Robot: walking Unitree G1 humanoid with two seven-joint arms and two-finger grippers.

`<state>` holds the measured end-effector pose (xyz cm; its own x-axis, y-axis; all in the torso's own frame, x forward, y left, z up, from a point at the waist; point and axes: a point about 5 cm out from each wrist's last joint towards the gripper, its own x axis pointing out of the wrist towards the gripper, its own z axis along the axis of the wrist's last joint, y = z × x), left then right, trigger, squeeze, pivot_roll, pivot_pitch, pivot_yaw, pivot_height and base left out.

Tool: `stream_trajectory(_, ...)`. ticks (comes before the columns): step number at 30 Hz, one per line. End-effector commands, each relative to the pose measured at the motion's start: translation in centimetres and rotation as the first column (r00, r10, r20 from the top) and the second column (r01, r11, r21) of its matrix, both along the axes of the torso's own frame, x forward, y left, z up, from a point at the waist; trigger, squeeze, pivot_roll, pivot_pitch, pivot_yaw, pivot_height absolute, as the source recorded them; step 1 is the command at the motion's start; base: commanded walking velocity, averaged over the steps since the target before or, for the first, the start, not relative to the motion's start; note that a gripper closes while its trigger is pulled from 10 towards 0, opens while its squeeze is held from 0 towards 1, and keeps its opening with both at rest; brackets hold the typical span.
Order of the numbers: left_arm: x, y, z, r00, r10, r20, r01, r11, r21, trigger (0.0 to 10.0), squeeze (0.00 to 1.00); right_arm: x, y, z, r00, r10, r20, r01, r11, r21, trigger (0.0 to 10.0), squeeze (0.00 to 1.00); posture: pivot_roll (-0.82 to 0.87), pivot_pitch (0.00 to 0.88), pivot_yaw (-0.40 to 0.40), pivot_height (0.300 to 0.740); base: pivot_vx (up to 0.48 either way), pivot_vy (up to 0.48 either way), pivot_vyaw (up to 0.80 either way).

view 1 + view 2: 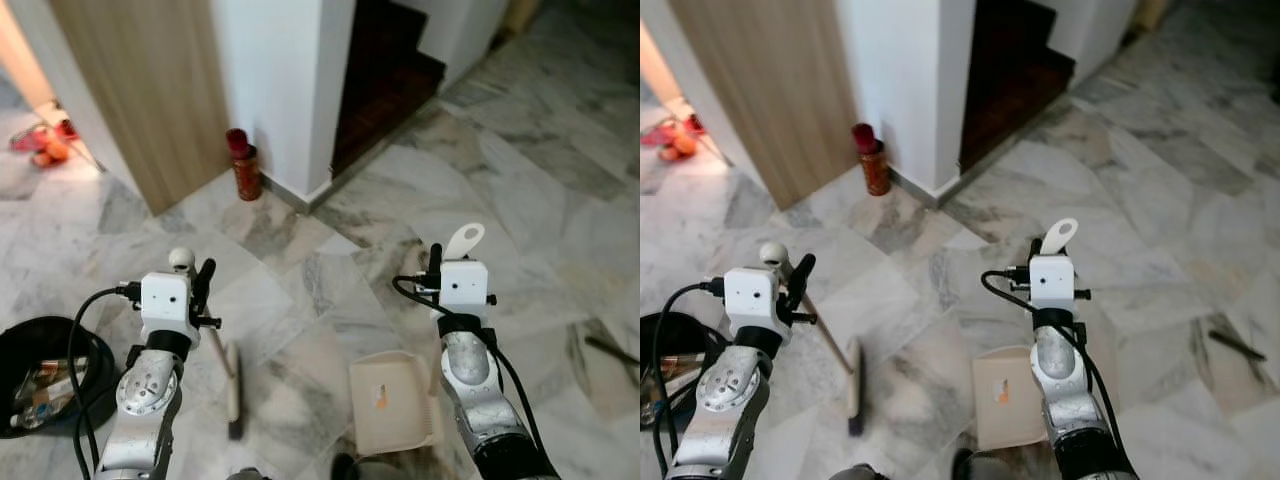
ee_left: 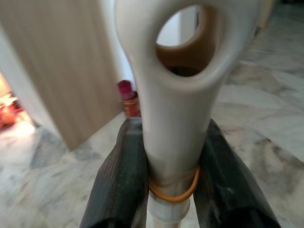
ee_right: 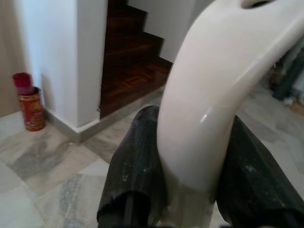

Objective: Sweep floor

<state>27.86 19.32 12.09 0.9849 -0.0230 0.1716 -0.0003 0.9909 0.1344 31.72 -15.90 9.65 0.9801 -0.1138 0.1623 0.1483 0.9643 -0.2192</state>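
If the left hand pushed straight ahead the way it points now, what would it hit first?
Judging by the left wrist view, the left hand, shut on the broom handle, points toward the red can at the base of the wooden panel. The marble floor between looks free; depth is uncertain.

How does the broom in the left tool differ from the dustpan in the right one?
The broom has a thin stick handle leaning down to a narrow brush head on the floor; the dustpan is a broad flat scoop with a curved handle. The left tool clamps the broom's looped end, the right tool the dustpan's handle. Both are cream plastic.
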Motion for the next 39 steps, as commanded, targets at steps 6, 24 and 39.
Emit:
stream_trajectory(6, -0.01, -0.24, 0.07, 1.000, -0.008, 0.008, 0.008, 1.000, 0.016, 10.0, 0.00, -0.10, -0.56, -0.09, 1.000, -0.014, 0.002, 0.014, 1.000, 0.001, 10.0, 0.00, 0.14, 0.174, 0.002, 0.740, 0.000, 0.000, -0.80)
stream_trajectory(24, 0.15, -0.37, 0.19, 1.000, -0.017, 0.013, 0.017, 1.000, 0.012, 10.0, 0.00, 0.02, -0.46, -0.06, 1.000, -0.012, 0.003, 0.012, 1.000, 0.001, 10.0, 0.00, 0.14, 0.163, 0.002, 0.740, 0.000, 0.000, -0.80)
stream_trajectory(39, 0.13, -0.42, 0.11, 1.000, -0.012, 0.010, 0.012, 1.000, 0.013, 10.0, 0.00, -0.01, -0.20, 0.00, 1.000, 0.002, 0.013, -0.002, 1.000, -0.009, 10.0, 0.00, 0.14, 0.178, -0.004, 0.740, 0.000, 0.000, -0.43)
